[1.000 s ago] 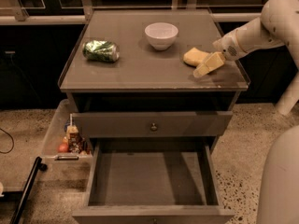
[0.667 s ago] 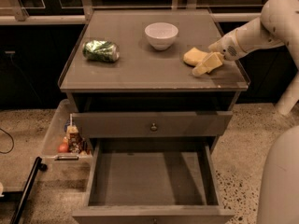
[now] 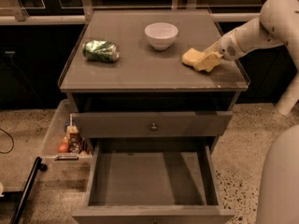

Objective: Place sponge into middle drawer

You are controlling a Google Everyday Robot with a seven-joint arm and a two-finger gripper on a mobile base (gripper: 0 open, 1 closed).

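Camera view lets us see the sponge [image 3: 190, 56] lying on the cabinet top [image 3: 140, 71], near the white bowl [image 3: 161, 34]. Our gripper [image 3: 209, 62] touches the sponge on the side away from the bowl. We cannot tell if it grips. The middle drawer [image 3: 149, 181] waits open, well below.

The surface [image 3: 140, 66] is showing a smooth, matt grey top, faintly shiny along its front edge. The sponge [image 3: 190, 56] is looking soft and matt. The hand [image 3: 209, 61], smooth cream plastic, is sitting right at the sponge on the surface's right side. The white bowl [image 3: 161, 34] is gleaming glossily. The green can [image 3: 100, 50] is glinting like crinkled foil. The middle drawer [image 3: 149, 178] is showing bare matt wood, and the knob [image 3: 153, 126] above it is shining like metal.
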